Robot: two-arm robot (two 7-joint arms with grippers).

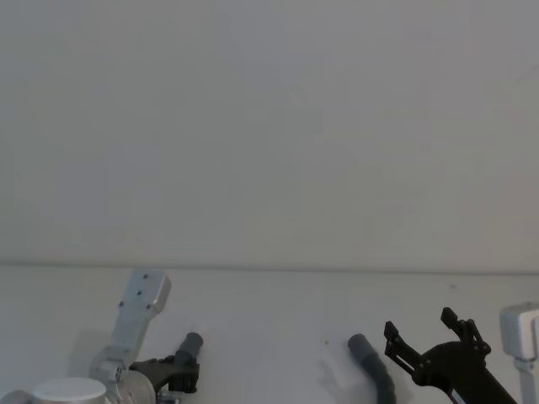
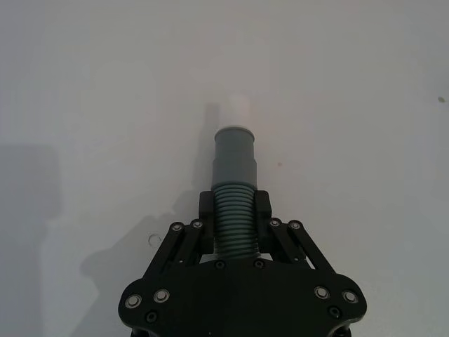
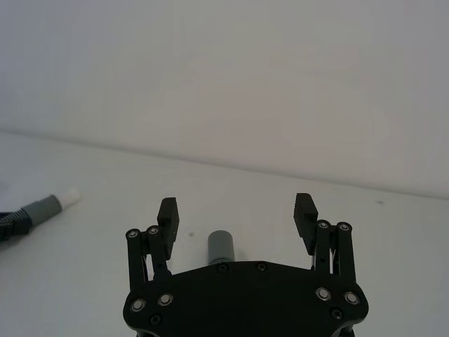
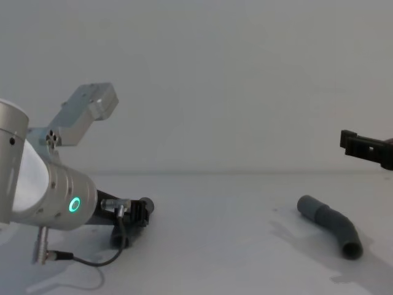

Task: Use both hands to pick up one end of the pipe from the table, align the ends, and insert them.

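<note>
In the head view, my left gripper (image 1: 175, 369) sits at seven o'clock on the table (image 1: 269, 316), pinching the ribbed middle of the stub piece (image 1: 192, 342). My right gripper (image 1: 421, 328) is at four o'clock with its fingers spread wide. The second piece (image 1: 370, 366) lies just beside it at five o'clock.

In the left wrist view, my fingers (image 2: 208, 205) press the ribs from both sides. The grey cuff (image 2: 235, 154) and white stub (image 2: 237, 109) stick out straight ahead of them.

In the right wrist view, my fingers (image 3: 168, 212) stand well apart with nothing between them. The second piece's hollow cuff (image 3: 221, 246) lies below the gap, and the stub piece shows farther off.

In the chest view, my left gripper is low at seven o'clock. I cannot tell whether its piece is off the table. My right gripper is at three o'clock, clearly above the second piece, which rests on the table at four o'clock.

I judge the pickup half done. Next I should lower the right gripper over the second piece and close on its ribbed part, leaving the cuff mouth free to take the stub.
</note>
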